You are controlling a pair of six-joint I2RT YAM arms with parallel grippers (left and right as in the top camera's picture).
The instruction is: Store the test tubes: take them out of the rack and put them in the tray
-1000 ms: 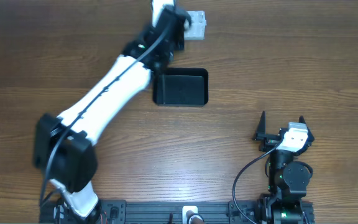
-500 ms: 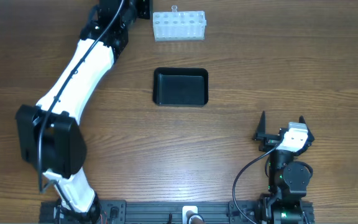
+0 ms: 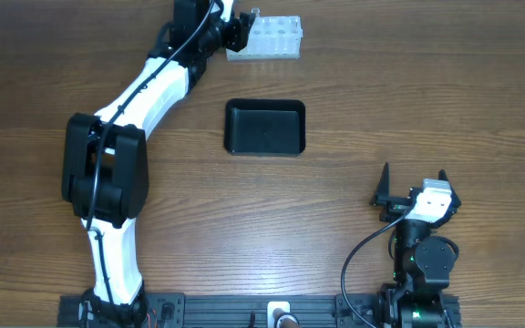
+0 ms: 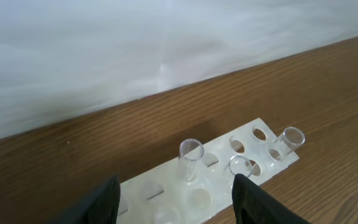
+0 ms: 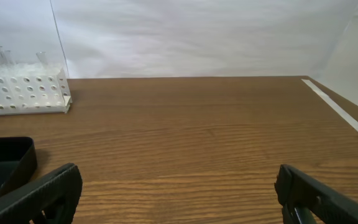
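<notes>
Bright, even light falls from above – the tabletop (image 3: 427,109) shows no hard shadows, just a soft dark fringe on the wood beside the left arm (image 3: 153,87). The black tray (image 3: 264,128) carries a dull sheen on its floor. In the left wrist view the white wall (image 4: 166,50) is nearly washed out – the clear test tubes (image 4: 191,158) catch small glints at their rims. In the right wrist view the wood looks darker toward the tabletop's far edge.

Brown wooden table (image 3: 445,91), grain running side to side in the top view. White backdrop (image 4: 135,43) stands behind the table's far edge. A thin pale strip of tape (image 5: 340,112) lies flat on the table, running toward the backdrop.
</notes>
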